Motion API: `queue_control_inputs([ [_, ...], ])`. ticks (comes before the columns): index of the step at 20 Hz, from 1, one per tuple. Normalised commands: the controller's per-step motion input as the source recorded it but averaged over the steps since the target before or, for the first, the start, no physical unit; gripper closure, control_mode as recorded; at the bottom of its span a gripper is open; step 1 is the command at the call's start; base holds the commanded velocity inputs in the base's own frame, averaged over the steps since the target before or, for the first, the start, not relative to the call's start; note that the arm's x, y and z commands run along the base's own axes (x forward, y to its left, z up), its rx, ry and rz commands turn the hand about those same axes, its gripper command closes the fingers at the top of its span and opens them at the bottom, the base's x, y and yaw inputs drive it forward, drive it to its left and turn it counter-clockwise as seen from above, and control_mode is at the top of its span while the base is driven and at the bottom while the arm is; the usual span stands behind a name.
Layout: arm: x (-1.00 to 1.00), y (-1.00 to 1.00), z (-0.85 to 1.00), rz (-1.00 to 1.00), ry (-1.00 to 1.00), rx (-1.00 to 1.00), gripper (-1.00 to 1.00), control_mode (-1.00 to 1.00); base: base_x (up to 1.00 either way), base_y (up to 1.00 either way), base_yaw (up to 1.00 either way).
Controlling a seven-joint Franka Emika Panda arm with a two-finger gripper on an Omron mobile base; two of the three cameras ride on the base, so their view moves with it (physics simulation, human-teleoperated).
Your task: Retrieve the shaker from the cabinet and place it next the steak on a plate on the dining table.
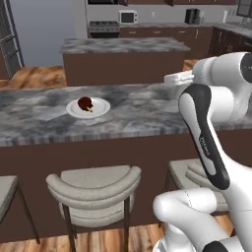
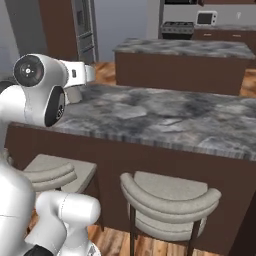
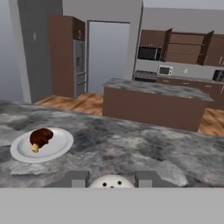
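Note:
The shaker's [image 3: 111, 182] off-white top with small holes shows between my fingertips [image 3: 77, 179] at the bottom of the hand view, so my gripper [image 3: 111, 179] is shut on it. It hangs over the dining table [image 3: 131, 148], to the right of the white plate [image 3: 42, 145]. The dark reddish steak [image 3: 40, 137] lies on that plate. From the left base view the plate [image 1: 88, 107] with the steak [image 1: 85, 103] sits left of centre on the grey marbled table [image 1: 147, 110]. The dark brown wall cabinet [image 3: 186, 46] stands open far behind.
Padded beige stools [image 1: 93, 189] stand along the table's near side. A shorter island counter [image 1: 123, 47] lies beyond it. A microwave [image 1: 128, 17] and stove sit on the back wall, and a tall fridge [image 3: 78, 61] is at the far left.

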Motion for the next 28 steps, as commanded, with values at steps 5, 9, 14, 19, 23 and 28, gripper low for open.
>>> queue_control_inputs([
  [5, 0.0, 0.0, 0.0, 0.0, 0.0, 0.0, 1.0, 1.0, 0.72, 0.59, -0.4],
  [9, 0.0, 0.0, 0.0, 0.0, 0.0, 0.0, 1.0, 1.0, 0.37, 0.38, -0.19],
  [14, 0.0, 0.0, 0.0, 0.0, 0.0, 0.0, 1.0, 1.0, 0.04, 0.06, -0.02],
  [19, 0.0, 0.0, 0.0, 0.0, 0.0, 0.0, 1.0, 1.0, 0.0, 0.0, 0.0],
  [23, 0.0, 0.0, 0.0, 0.0, 0.0, 0.0, 1.0, -1.0, 0.0, 0.0, 0.0],
  [28, 0.06, 0.0, -0.14, 0.0, 0.02, 0.0, 1.0, -1.0, 0.0, 0.0, 0.0],
])
